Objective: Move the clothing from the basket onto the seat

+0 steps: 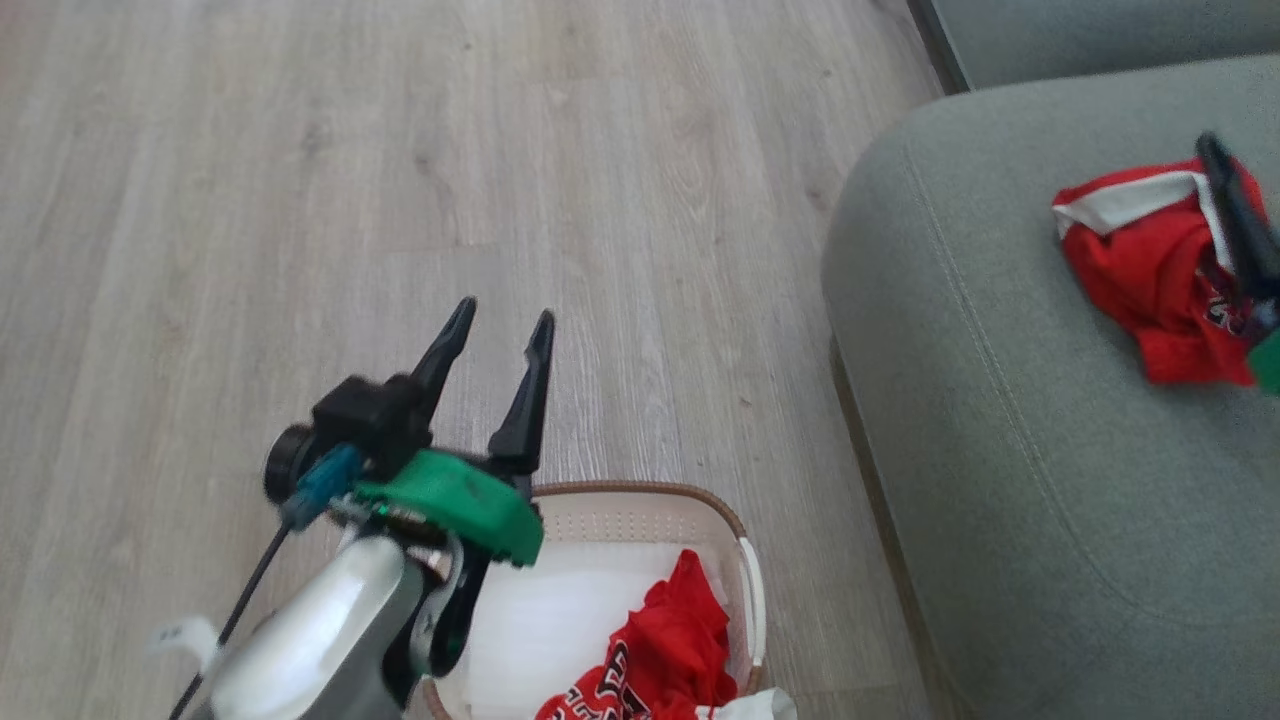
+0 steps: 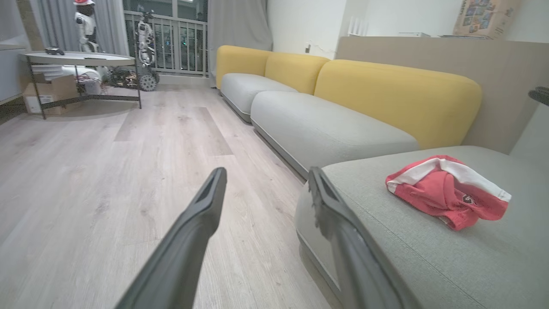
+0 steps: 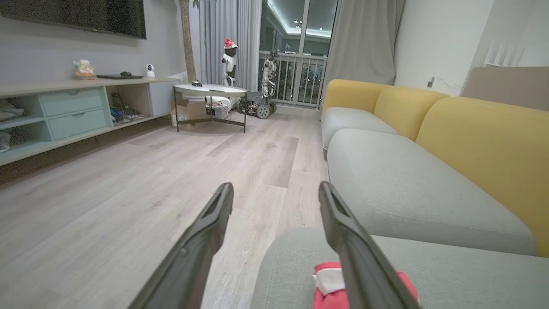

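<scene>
- A red garment with a broad white stripe (image 1: 1140, 260) lies crumpled on the seat (image 1: 1000, 420), a grey-green sofa cushion, well in from its rounded front edge.
- The right gripper (image 3: 276, 186) hovers well above this garment, its two dark fingers spread apart with nothing between them. In the right wrist view the garment sits under the right-hand finger. The finger does not touch the cloth.
- A second red garment with black-and-white lettering (image 1: 660, 650) lies bunched inside the basket (image 1: 640, 495), against its white lining.
- The basket stands on the pale wood floor (image 1: 300, 200), just beside the seat's front.
- The left gripper (image 1: 504, 312) is held above the basket's far rim. Its pale forearm rises from the lower left. Its fingers are apart and empty, pointing out over the floor, clear of the lettered garment below.
</scene>
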{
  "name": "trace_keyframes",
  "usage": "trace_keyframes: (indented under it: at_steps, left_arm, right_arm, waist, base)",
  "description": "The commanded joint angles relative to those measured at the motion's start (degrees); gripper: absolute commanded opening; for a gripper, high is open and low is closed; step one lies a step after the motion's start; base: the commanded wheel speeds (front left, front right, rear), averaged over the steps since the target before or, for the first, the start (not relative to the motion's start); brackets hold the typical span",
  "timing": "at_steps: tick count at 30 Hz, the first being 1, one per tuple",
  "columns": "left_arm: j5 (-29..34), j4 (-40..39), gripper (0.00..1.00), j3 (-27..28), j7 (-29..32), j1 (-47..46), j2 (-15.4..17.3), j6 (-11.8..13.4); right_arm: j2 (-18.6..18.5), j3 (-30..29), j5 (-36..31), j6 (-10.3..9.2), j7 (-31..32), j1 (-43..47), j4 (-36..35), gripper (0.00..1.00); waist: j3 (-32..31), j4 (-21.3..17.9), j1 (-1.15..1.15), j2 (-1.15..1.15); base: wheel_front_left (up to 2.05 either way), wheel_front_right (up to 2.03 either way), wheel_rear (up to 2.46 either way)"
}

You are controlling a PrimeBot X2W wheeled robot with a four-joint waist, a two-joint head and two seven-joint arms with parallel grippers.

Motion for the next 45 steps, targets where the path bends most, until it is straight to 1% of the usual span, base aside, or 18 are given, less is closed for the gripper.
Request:
trace_keyframes:
  at_steps: [1, 5, 10, 15, 18, 22, 23, 26, 28, 29, 31, 32, 37, 45]
  left_arm:
    - [0.67, -2.22, 1.00, 3.43, -0.54, -0.89, 1.72, 0.37]
    - [2.32, -3.87, 1.00, 7.24, -0.54, 3.98, 1.91, 1.12]
    - [5.31, -5.85, 1.00, 12.29, -0.54, 9.42, 1.11, 1.20]
    - [9.28, -7.25, 1.00, 17.22, -0.54, 14.25, -0.73, 0.22]
    - [11.22, -7.46, 1.00, 20.14, -0.54, 16.59, -2.41, -1.38]
    - [13.96, -7.00, 1.00, 23.72, -0.54, 18.79, -4.56, -3.45]
    - [15.39, -6.82, 1.00, 25.02, -0.54, 19.64, -5.66, -4.56]
    - [17.45, -6.43, 1.00, 26.60, -0.54, 20.81, -7.20, -5.86]
    - [18.56, -6.11, 1.00, 27.58, -0.54, 21.30, -8.16, -6.76]
    - [18.56, -6.11, 1.00, 27.58, -0.54, 21.30, -8.16, -6.76]
    - [19.44, -5.82, 1.00, 28.55, -0.54, 21.57, -9.12, -7.68]
    - [20.20, -5.52, 1.00, 29.43, -0.54, 21.68, -10.00, -8.65]
    - [22.06, -4.90, 1.00, 31.12, -0.55, 21.58, -11.68, -10.62]
    - [24.13, -4.22, 1.00, 33.14, -0.55, 21.63, -13.59, -12.65]
  right_arm:
    - [-0.15, -2.67, -1.52, -0.02, -0.52, 2.80, -2.25, 1.00]
    - [6.79, -12.73, -8.05, -0.02, -0.52, 13.84, -7.90, 1.00]
    - [14.99, -20.50, -14.84, -0.02, -0.52, 24.04, -15.45, 1.00]
    - [21.48, -24.84, -19.42, -0.02, -0.52, 30.93, -21.17, 1.00]
    - [24.42, -26.22, -21.16, -0.02, -0.52, 33.55, -23.07, 1.00]
    - [27.15, -27.34, -23.11, -0.02, -0.52, 35.16, -23.66, 1.00]
    - [28.11, -28.00, -23.92, -0.02, -0.52, 35.94, -23.43, 1.00]
    - [29.38, -28.38, -24.61, -0.02, -0.52, 36.74, -23.39, 1.00]
    - [29.76, -27.63, -24.58, -0.02, -0.52, 37.00, -23.42, 1.00]
    - [29.76, -27.63, -24.58, -0.02, -0.52, 37.00, -23.42, 1.00]
    - [29.49, -26.63, -24.63, -0.02, -0.52, 36.77, -23.29, 1.00]
    - [29.39, -26.28, -24.52, -0.02, -0.52, 36.17, -23.26, 1.00]
    - [28.94, -25.88, -24.24, -0.02, -0.52, 35.41, -23.19, 1.00]
    - [28.54, -25.51, -23.89, -0.02, -0.52, 35.10, -23.07, 1.00]
  waist:
    - [-0.81, 0.78, 0.00, 0.00]
    - [-1.45, 1.48, 0.00, 0.00]
    - [-1.52, 1.81, 0.00, 0.00]
    - [-1.14, 2.09, 0.00, 0.00]
    - [-0.91, 2.30, 0.00, 0.00]
    - [-0.90, 2.42, 0.00, 0.00]
    - [-0.92, 2.53, 0.00, 0.00]
    - [-0.96, 2.57, 0.00, 0.00]
    - [-0.94, 2.55, 0.00, 0.00]
    - [-0.94, 2.55, 0.00, 0.00]
    - [-0.90, 2.48, 0.00, 0.00]
    - [-0.84, 2.40, 0.00, 0.00]
    - [-0.70, 2.41, 0.00, 0.00]
    - [-0.45, 2.34, 0.00, 0.00]
  base:
    - [0.00, 0.00, 0.00]
    - [0.00, 0.00, 0.00]
    - [0.00, 0.00, 0.00]
    - [0.00, 0.00, 0.00]
    - [0.00, 0.00, 0.00]
    - [0.00, 0.00, 0.00]
    - [0.00, 0.00, 0.00]
    - [0.00, 0.00, 0.00]
    - [0.00, 0.00, 0.00]
    - [0.00, 0.00, 0.00]
    - [0.00, 0.00, 0.00]
    - [0.00, 0.00, 0.00]
    - [0.00, 0.00, 0.00]
    - [0.00, 0.00, 0.00]
